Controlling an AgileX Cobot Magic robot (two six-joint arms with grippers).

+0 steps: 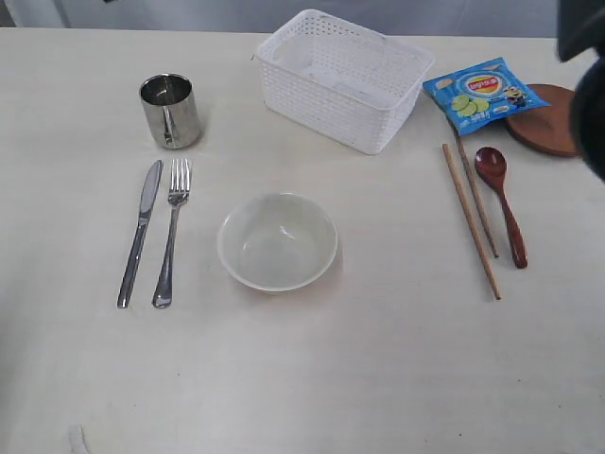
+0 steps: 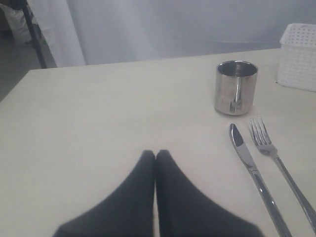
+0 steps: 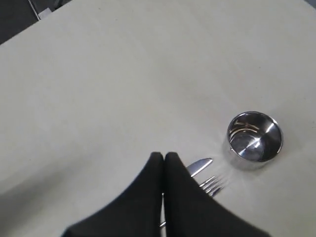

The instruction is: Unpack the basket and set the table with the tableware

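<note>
The left gripper [image 2: 155, 156] and right gripper [image 3: 164, 157] are both pinched shut, holding nothing. Mug [image 2: 236, 88], knife [image 2: 242, 148] and fork [image 2: 261, 137] lie just ahead of the left one; the basket [image 1: 326, 106] beyond looks emptied. Next, I'd guess, the plate [image 1: 548, 128] wants freeing from under the bag [image 1: 484, 95].

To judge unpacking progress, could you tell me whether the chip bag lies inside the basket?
No, the chip bag lies outside the basket, overlapping the plate.

basket [image 1: 321, 99]: white, empty, upright | bowl [image 1: 277, 241]: centre | knife [image 1: 140, 232], fork [image 1: 171, 232], mug [image 1: 171, 111]: left | chopsticks [image 1: 471, 222], spoon [image 1: 505, 213], plate [image 1: 548, 128]: right
</note>
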